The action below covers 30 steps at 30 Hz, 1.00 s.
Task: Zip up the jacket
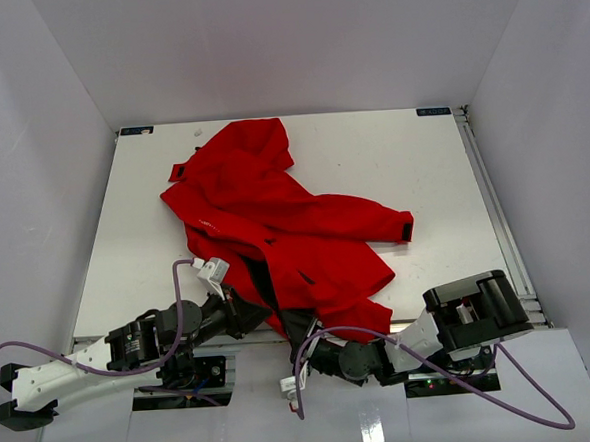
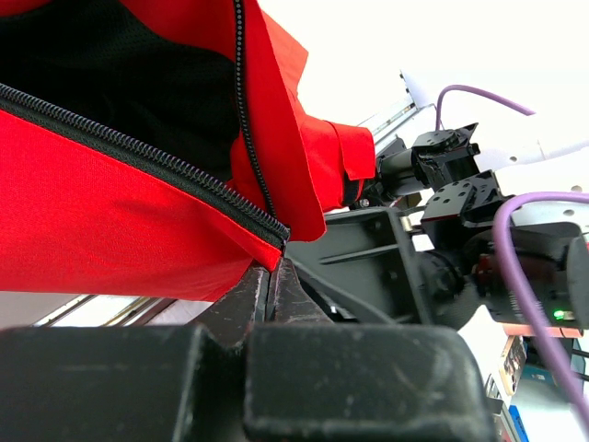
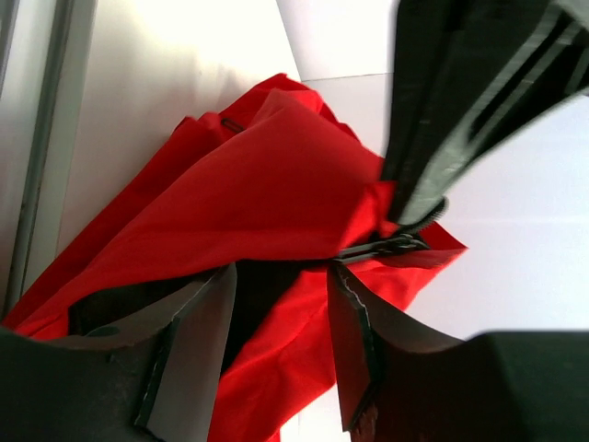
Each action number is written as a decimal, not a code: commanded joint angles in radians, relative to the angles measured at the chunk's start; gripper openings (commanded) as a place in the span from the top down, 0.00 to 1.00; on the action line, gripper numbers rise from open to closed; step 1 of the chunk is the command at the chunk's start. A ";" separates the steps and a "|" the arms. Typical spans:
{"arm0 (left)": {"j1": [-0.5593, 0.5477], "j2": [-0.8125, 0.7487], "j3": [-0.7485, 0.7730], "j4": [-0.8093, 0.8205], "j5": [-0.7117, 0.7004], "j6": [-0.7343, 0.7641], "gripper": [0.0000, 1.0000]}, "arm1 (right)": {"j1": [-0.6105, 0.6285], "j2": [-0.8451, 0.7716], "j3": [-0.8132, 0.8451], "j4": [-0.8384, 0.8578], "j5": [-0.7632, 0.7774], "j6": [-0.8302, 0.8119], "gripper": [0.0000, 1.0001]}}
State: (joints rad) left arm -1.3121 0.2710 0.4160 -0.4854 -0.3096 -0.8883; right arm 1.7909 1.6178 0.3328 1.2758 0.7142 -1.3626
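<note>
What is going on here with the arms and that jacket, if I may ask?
Two robot arms are set to zip up the red jacket, lying crumpled and open on the table. The left claw is shut on the hem at the lower end of the zipper. The right claw is open beside that edge, holding nothing yet.

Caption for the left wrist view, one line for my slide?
Left gripper shut on the red jacket at the bottom end of its open zipper.
</note>
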 commanded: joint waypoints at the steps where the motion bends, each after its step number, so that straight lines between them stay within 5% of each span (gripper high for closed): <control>1: -0.003 -0.006 -0.002 0.015 0.001 0.006 1.00 | -0.003 0.020 0.026 0.442 0.035 -0.060 0.51; 30: -0.003 0.001 -0.003 0.016 0.001 0.008 1.00 | 0.023 -0.039 0.055 0.448 0.016 -0.106 0.52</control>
State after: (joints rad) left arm -1.3121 0.2712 0.4160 -0.4856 -0.3097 -0.8881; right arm 1.8042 1.6032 0.3530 1.2827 0.7339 -1.4541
